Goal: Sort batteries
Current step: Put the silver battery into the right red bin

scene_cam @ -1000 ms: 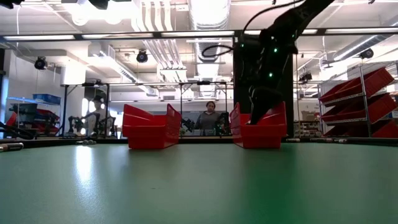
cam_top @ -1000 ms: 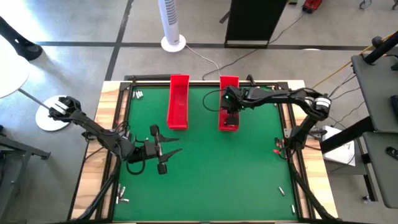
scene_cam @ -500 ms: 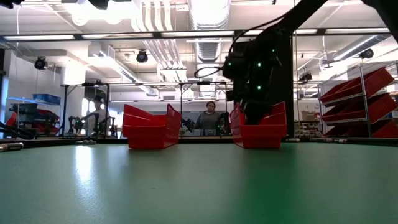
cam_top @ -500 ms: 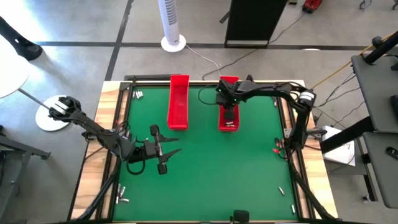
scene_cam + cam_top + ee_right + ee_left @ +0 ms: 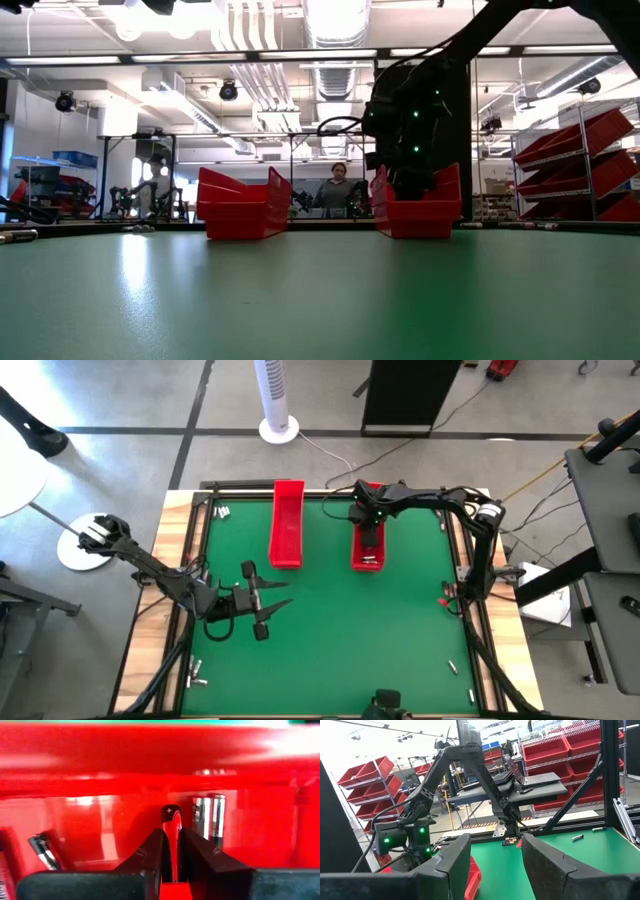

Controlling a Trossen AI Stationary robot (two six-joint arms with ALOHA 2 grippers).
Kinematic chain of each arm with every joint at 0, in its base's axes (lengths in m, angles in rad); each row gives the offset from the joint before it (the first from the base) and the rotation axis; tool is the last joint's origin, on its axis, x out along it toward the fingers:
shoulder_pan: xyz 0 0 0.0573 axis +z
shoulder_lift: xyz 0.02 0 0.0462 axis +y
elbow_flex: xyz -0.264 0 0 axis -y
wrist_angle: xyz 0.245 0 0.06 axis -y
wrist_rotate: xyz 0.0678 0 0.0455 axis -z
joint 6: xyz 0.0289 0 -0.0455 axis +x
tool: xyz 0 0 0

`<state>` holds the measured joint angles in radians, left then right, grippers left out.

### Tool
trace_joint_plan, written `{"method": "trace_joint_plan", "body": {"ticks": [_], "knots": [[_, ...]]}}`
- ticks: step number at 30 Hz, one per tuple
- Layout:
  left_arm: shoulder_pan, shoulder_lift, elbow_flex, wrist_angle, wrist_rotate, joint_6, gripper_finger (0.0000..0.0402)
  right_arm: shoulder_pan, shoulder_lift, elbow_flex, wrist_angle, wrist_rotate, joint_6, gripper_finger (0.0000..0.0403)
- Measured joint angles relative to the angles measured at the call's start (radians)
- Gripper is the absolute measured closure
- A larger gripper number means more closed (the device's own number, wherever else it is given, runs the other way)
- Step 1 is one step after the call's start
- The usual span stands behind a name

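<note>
While poised inside the right-hand long red plastic tray (image 5: 367, 550), right gripper (image 5: 171, 851) pinches one dark cylindrical battery (image 5: 170, 842), long axis running forward between fingers, plus-end outermost; release drops it here. Left gripper (image 5: 270, 603): spread, idle, well apart.

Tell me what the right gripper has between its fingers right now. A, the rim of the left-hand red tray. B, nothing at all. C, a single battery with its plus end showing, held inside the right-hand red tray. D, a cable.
C: in the right wrist view the right gripper is shut on a battery with its plus-marked end showing, inside the right-hand red tray, where other batteries lie.
</note>
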<state>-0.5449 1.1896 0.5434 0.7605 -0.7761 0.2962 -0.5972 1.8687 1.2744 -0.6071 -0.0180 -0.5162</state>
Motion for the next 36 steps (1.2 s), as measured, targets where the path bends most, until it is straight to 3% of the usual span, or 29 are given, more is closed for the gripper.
{"method": "trace_joint_plan", "body": {"ticks": [36], "knots": [[0.0, 0.0, 0.0, 0.007, 0.0, -0.001, 0.0244, -0.026, -0.002, -0.046, 0.04, -0.08, -0.06, 0.0351]]}}
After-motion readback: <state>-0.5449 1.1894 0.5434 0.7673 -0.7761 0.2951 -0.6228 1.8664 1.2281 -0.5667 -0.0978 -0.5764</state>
